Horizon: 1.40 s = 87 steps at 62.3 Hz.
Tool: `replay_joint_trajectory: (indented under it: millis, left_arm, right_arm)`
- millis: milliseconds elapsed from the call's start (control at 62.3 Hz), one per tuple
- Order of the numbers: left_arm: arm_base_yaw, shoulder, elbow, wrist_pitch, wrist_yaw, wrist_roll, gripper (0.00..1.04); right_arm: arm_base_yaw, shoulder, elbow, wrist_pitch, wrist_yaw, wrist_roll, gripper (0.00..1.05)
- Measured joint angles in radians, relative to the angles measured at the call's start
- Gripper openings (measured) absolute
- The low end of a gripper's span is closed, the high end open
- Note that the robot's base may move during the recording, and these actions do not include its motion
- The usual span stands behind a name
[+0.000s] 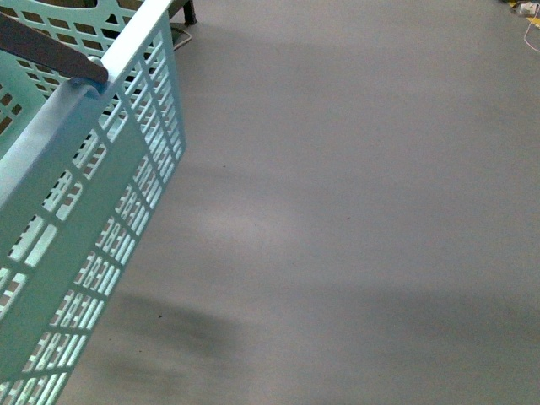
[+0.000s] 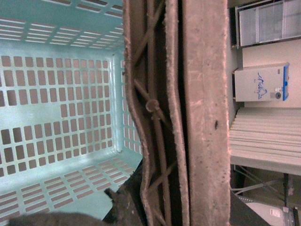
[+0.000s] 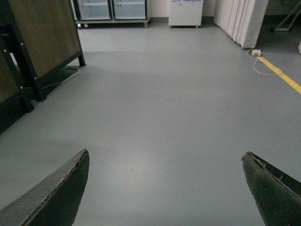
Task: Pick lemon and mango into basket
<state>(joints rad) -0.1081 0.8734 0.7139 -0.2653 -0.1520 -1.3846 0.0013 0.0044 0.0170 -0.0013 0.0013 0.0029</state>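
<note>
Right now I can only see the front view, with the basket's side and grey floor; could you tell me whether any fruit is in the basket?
Observer: The left wrist view looks inside the basket: the bottom and walls that show hold no fruit.
Operator: Thank you. Is the right gripper carrying anything?
Observer: No, the right gripper has its jaws wide apart, with only grey floor between them.
Operator: Is any fruit lying ahead of it?
Observer: None shows there, only a dark-framed panel to one side and glass-door cabinets at the back.
</note>
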Motion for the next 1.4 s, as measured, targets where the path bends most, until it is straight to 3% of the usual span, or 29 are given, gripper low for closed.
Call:
replay_joint_trajectory:
  millis: [1396]
  left_arm:
    - [0.0, 0.002, 0.0, -0.005, -0.003, 0.0, 0.15]
  right_arm:
    - [0.0, 0.0, 0.0, 0.0, 0.001, 0.0, 0.96]
